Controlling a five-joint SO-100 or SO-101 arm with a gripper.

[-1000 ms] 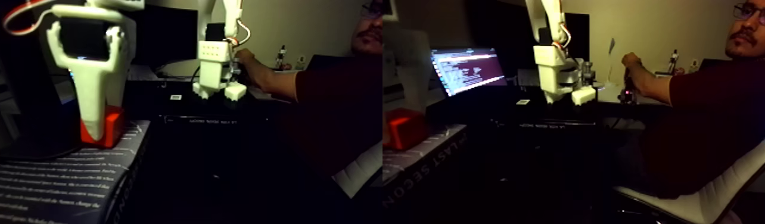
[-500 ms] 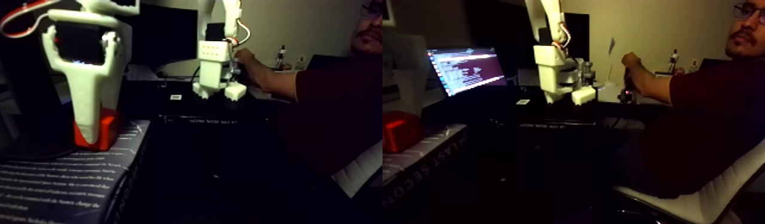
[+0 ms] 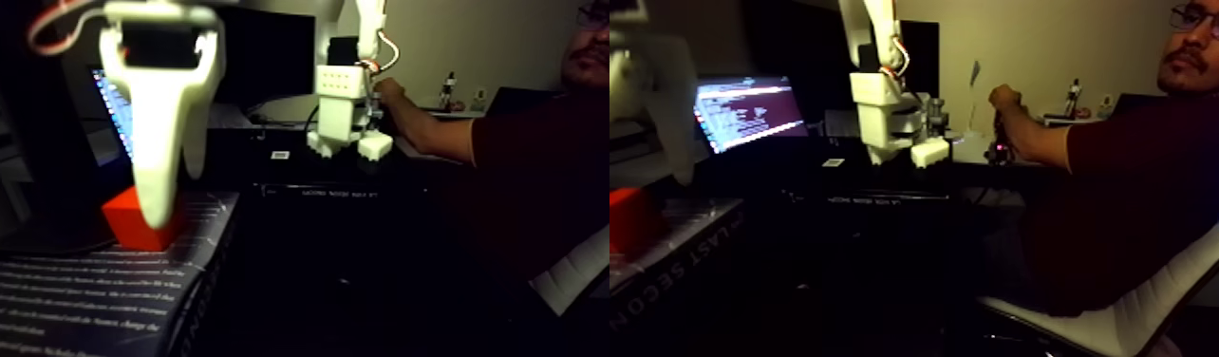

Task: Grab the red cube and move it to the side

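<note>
White plastic fingers of the gripper (image 3: 159, 214) are reaching down in the fixed view, one in front of the red cube (image 3: 128, 220) and the other farther back, to its right. The cube is sitting near the far right corner of a dark printed book (image 3: 85, 294). Farther back, a second white arm (image 3: 346, 114) is standing on a desk, a person's hand (image 3: 389, 92) to the right of it.

My room is dim. A pale wall (image 3: 503, 38) stands behind a dark desk (image 3: 351, 190). A lit laptop screen (image 3: 745, 109) glows on it, and a white chair (image 3: 1139, 304) sits at the right edge.
</note>
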